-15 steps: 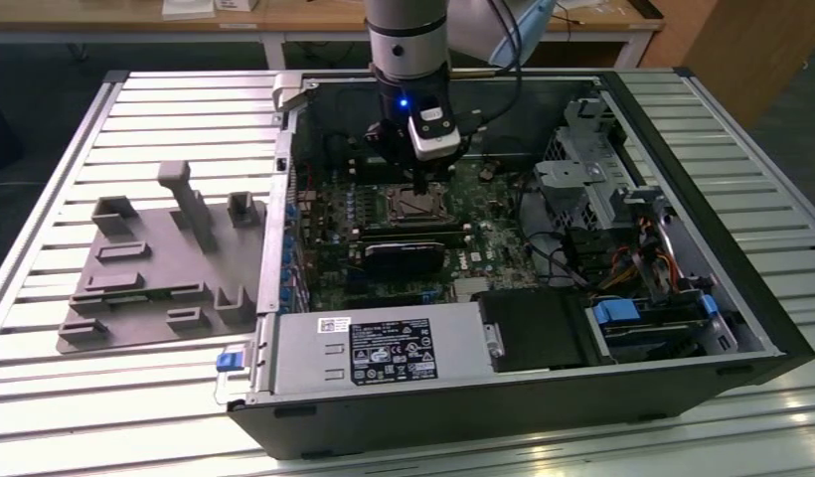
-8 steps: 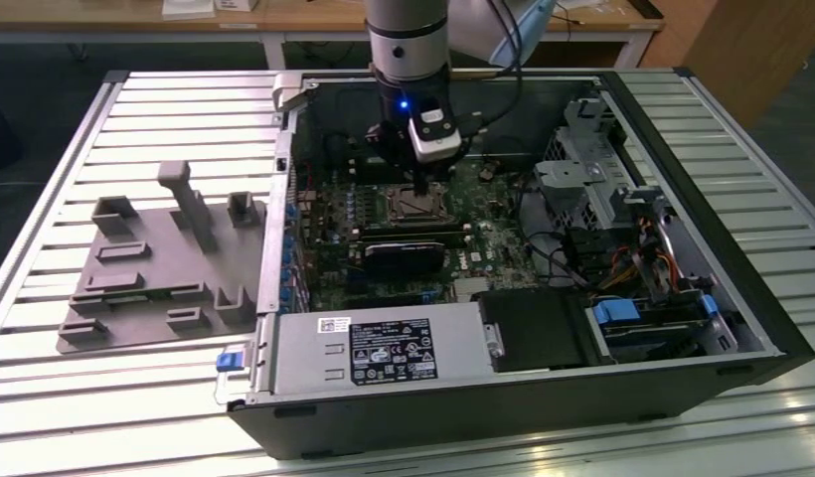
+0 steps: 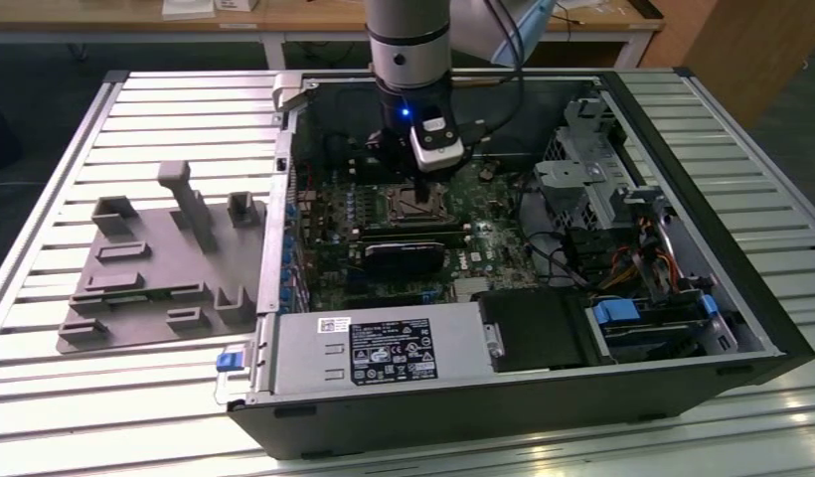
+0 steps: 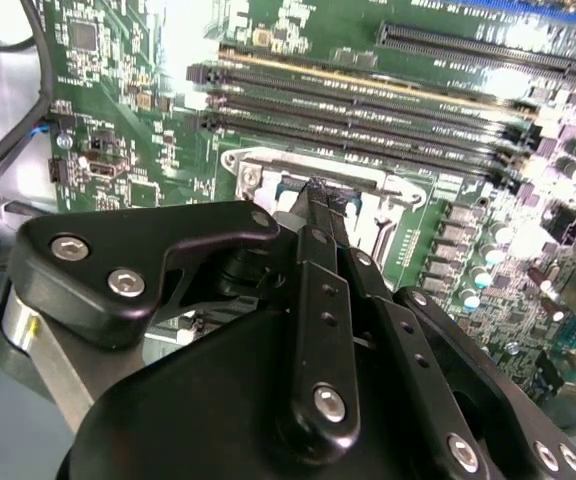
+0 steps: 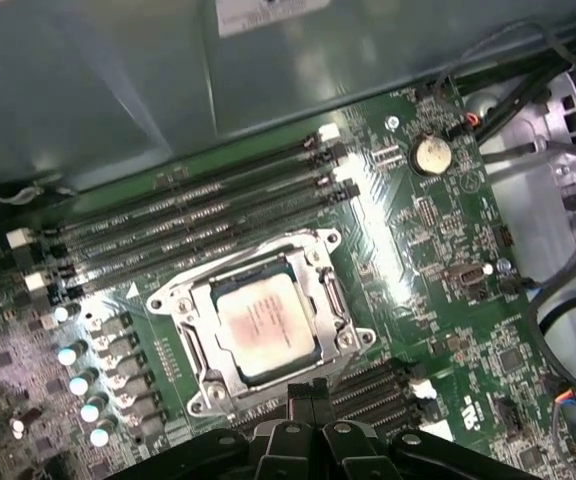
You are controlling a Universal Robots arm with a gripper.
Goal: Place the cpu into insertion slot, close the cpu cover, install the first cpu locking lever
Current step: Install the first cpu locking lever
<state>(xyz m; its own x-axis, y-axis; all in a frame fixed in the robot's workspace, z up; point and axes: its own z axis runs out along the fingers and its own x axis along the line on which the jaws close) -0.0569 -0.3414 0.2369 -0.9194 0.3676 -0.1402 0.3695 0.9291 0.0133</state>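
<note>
The cpu (image 5: 265,325), a silver-grey square chip, lies flat in the insertion slot (image 3: 414,207) on the green board. The cpu cover (image 5: 200,300), a silver frame with a window, lies down around the chip. A thin metal bar, apparently a locking lever (image 5: 340,305), runs along one side of the cover. My gripper (image 3: 421,189) hangs just above the socket inside the open computer case. Its black fingers are pressed together, and the tips (image 5: 308,392) sit at the socket's edge. In the second wrist view the gripper (image 4: 320,190) points at the socket frame (image 4: 258,165) with nothing seen between its fingers.
Long black memory slots (image 5: 198,225) run beside the socket. A black card (image 3: 407,253) lies close to it, and a row of capacitors (image 5: 83,385) stands nearby. Cables (image 3: 580,258), a drive cage (image 3: 600,184) and the power supply (image 3: 375,348) fill the case. A grey fixture (image 3: 162,268) lies outside.
</note>
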